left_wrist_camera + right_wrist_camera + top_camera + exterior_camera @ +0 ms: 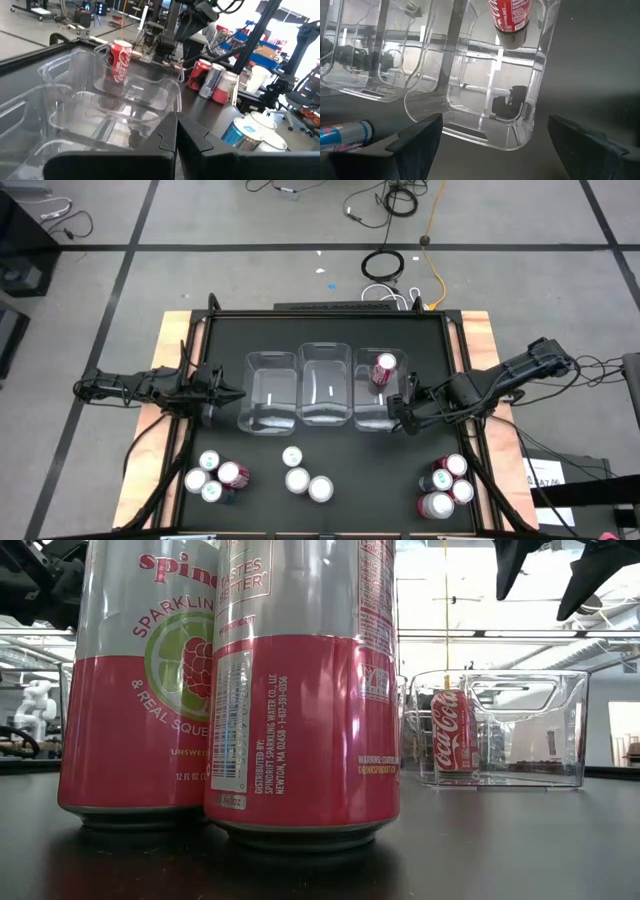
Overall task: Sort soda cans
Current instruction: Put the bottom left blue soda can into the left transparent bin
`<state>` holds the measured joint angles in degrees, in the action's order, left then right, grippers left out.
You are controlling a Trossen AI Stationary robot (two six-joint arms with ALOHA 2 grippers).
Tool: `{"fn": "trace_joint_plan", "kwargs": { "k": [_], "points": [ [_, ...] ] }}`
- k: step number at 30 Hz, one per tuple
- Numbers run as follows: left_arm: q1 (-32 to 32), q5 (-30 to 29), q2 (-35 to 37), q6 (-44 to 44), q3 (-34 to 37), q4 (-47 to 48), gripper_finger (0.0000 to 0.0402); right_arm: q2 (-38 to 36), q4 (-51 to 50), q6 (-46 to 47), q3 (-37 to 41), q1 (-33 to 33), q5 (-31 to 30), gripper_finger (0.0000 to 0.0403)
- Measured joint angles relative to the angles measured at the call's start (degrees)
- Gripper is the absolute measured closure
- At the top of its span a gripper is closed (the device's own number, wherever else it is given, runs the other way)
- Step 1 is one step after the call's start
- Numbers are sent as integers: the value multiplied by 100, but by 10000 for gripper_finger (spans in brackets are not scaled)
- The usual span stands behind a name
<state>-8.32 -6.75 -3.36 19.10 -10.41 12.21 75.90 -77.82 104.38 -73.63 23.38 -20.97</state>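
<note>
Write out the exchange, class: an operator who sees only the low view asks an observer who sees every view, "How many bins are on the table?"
Observer: Three clear bins, side by side in a row.
Operator: Do they all hold cans?
Observer: No. Only the right-hand one does, a single red can.
Operator: Is the left gripper open?
Observer: No, the left gripper is shut, beside the leftmost bin.

Robotics lab, loose cables (400, 200) on taped floor, equipment racks (90, 12), open ceiling
</note>
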Motion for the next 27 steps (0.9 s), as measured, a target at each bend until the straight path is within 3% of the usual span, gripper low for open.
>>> {"fn": "trace_joint_plan", "kwargs": {
  "k": [8,21,27],
  "points": [
    [-2,-77,0,2,0,-11,380,0,0,146,0,0,-7,49],
    [0,-338,0,-3,0,45,194,0,112,149,2,0,-20,49],
    [0,-223,0,14,0,97,160,2,127,146,2,0,-22,49]
  ]
}}
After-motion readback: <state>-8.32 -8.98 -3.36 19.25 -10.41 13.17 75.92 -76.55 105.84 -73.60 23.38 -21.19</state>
